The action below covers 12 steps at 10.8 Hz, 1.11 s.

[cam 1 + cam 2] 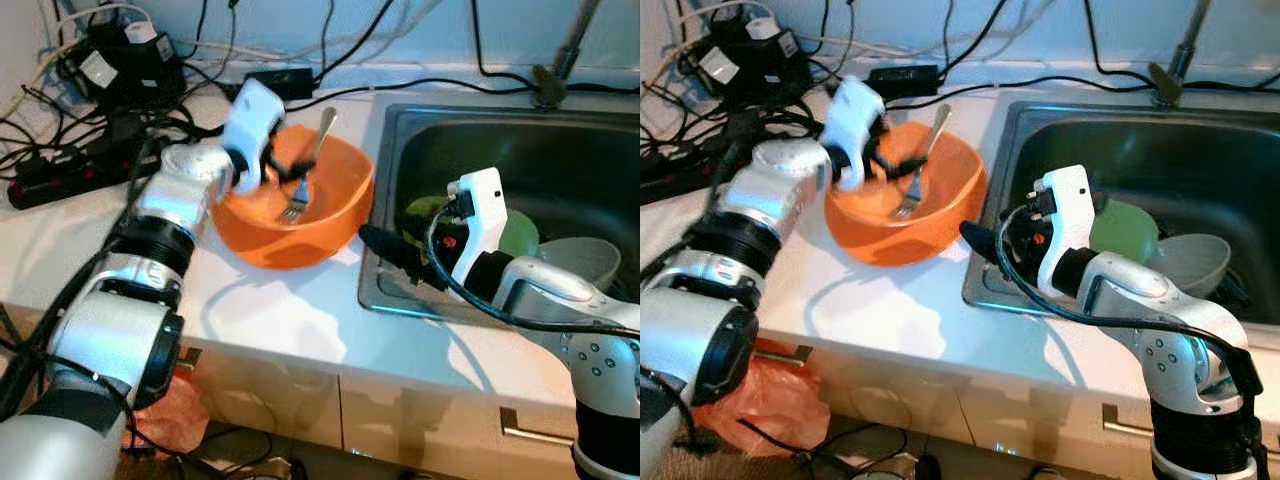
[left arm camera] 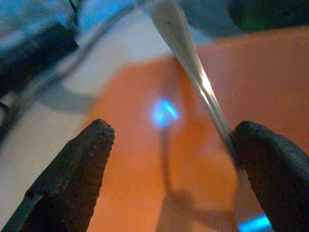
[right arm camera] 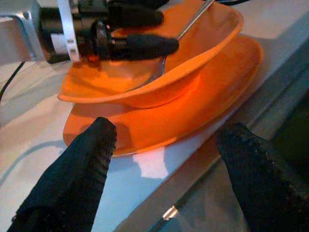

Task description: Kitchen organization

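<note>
The fork [image 1: 306, 168] stands tilted inside the upper orange bowl [image 1: 340, 185], tines down on the bowl's floor, handle rising toward one o'clock and leaning on the far rim. That long axis, from seven o'clock up to one o'clock in the head views, is what the next grab turns on. The upper bowl sits nested and tipped in a second orange bowl [image 3: 212, 101] beneath it, both on the white counter [image 1: 290, 310] just left of the sink [image 1: 400, 135].

The left gripper [image 1: 282, 172] is the nearer one: it reaches into the bowl from nine o'clock, with its jaws spread. In its wrist view the fork's handle runs beside one fingertip [image 2: 270, 164], apparently touching it, while the other stands well apart, so nothing is pinched yet. Closing across the handle looks like the natural next move.

The right gripper [image 1: 385, 245] hovers at the sink's near-left corner, at about four o'clock from the bowls, jaws spread wide and aimed at the lower bowl's side. A green dish [image 1: 1125, 230] and a grey bowl [image 1: 1190, 262] lie in the sink behind it.
</note>
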Motion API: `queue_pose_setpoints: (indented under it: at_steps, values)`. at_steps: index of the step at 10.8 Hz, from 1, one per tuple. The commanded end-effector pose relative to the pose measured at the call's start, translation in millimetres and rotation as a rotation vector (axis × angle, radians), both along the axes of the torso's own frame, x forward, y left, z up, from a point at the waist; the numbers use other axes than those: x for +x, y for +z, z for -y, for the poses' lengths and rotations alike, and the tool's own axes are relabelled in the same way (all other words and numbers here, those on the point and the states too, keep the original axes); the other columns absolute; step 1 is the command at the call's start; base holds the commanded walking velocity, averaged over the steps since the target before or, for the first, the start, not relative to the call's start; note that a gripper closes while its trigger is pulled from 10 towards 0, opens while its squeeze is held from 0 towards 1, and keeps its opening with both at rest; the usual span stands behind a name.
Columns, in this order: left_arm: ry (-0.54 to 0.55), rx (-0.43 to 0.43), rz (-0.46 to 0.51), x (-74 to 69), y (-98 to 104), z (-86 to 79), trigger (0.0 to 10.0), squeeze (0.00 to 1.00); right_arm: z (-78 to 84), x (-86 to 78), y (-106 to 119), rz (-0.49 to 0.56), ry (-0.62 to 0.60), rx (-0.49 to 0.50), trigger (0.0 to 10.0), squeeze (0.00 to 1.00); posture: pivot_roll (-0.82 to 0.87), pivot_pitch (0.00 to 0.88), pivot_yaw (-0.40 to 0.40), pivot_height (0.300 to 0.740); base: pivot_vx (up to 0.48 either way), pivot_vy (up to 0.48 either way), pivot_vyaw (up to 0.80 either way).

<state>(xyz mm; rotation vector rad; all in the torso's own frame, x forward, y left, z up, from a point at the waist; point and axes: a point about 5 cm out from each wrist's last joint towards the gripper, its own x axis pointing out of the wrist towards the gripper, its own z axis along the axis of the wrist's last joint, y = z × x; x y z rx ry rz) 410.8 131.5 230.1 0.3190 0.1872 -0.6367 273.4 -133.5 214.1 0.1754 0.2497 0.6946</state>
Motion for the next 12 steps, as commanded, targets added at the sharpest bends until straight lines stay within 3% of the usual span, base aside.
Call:
queue_pose_setpoints:
  at_steps: [1,3,4,5,6,12]
  values:
    - [-0.006,-0.008,-0.058,-1.0,-8.2,-0.8,10.0,0.00,-1.7,-4.6,-0.3,-0.001,0.018,-0.006,10.0,0.00,0.01,0.111,0.140,0.740,0.000,0.000,0.00]
    - [-0.013,-0.054,-0.127,-3.0,-22.3,3.7,9.6,0.00,-2.2,-5.4,-0.9,-0.006,0.021,-0.004,10.0,0.00,0.01,0.114,0.140,0.740,0.000,0.000,0.00]
    - [-0.023,-0.058,-0.141,-3.5,-24.3,5.4,8.3,0.00,-2.5,-6.1,-0.9,-0.009,0.029,-0.002,10.0,0.00,0.01,0.115,0.140,0.740,0.000,0.000,0.00]
    - [-0.032,-0.096,-0.180,-4.7,-28.4,8.1,2.3,0.00,-2.6,-7.9,-1.5,-0.018,0.043,-0.006,10.0,0.00,0.01,0.115,0.141,0.740,0.000,0.000,0.00]
    - [-0.033,-0.111,-0.199,-5.1,-30.3,8.1,0.0,0.00,-2.3,-8.4,-1.7,-0.019,0.044,-0.008,10.0,0.00,0.00,0.116,0.141,0.740,0.000,0.000,0.00]
    - [-0.017,-0.216,-0.231,-4.7,-28.5,3.3,0.0,0.00,0.2,-6.3,-2.0,-0.022,0.035,-0.017,10.0,0.00,0.00,0.106,0.132,0.740,0.000,0.000,0.00]
